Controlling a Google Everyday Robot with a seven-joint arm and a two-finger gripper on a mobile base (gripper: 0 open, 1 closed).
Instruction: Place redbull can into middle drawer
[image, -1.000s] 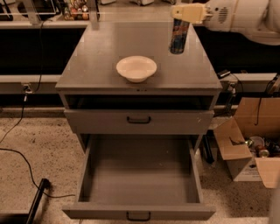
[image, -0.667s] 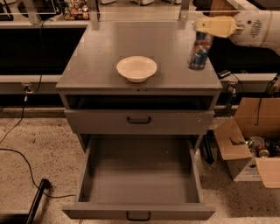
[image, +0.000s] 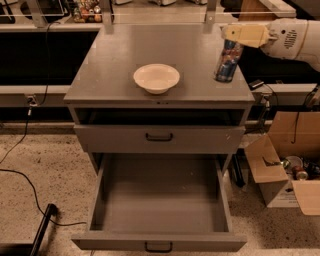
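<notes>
The redbull can (image: 227, 61), slim, blue and silver, hangs slightly tilted over the right edge of the grey cabinet top (image: 120, 60). My gripper (image: 234, 37) reaches in from the right with cream fingers (image: 246, 35) and is shut on the can's top. The middle drawer (image: 160, 240) is pulled wide open at the bottom of the view, its grey inside bare. It lies below and to the left of the can. A cream-white bowl (image: 156, 77) sits on the cabinet top, left of the can.
The handled drawer front (image: 159, 137) above the open drawer is shut. An open cardboard box (image: 280, 170) with clutter stands on the floor at the right. A black cable (image: 20, 175) and a black pole (image: 42, 227) lie on the floor at the left.
My gripper has carried the can from the back of the cabinet top rightward and toward the front, to the right edge. The can now tilts a little.
</notes>
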